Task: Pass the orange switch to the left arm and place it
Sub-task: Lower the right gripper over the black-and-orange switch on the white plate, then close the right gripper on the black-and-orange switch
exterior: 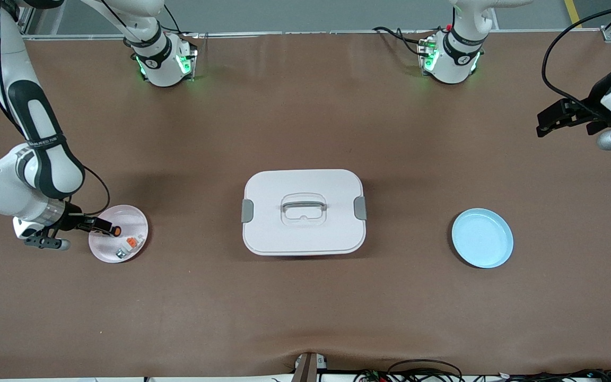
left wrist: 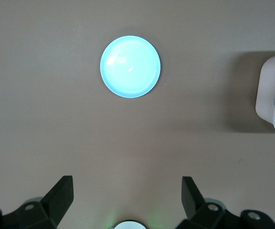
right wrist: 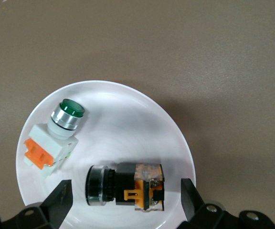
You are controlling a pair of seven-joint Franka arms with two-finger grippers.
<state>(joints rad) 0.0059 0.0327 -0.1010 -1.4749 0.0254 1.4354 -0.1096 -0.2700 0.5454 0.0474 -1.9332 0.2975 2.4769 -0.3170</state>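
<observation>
The orange switch (right wrist: 125, 190), a black cylinder with an orange clip end, lies on its side on a white plate (right wrist: 128, 119). In the front view it shows its orange end (exterior: 116, 231) on that plate (exterior: 125, 215), at the right arm's end of the table. My right gripper (right wrist: 126, 196) is open and low over the plate, one finger on each side of the switch, with gaps to it. It also shows in the front view (exterior: 103, 228). The white box (exterior: 304, 211) sits at the table's middle. My left gripper (exterior: 549, 121) is open and empty, and waits in the air at the left arm's end.
A white-grey part with a green button and an orange tab (right wrist: 54, 138) lies on the same plate beside the switch. A light blue plate (exterior: 482, 237) sits between the box and the left arm's end; it also shows in the left wrist view (left wrist: 130, 67), with the box's corner (left wrist: 273, 93).
</observation>
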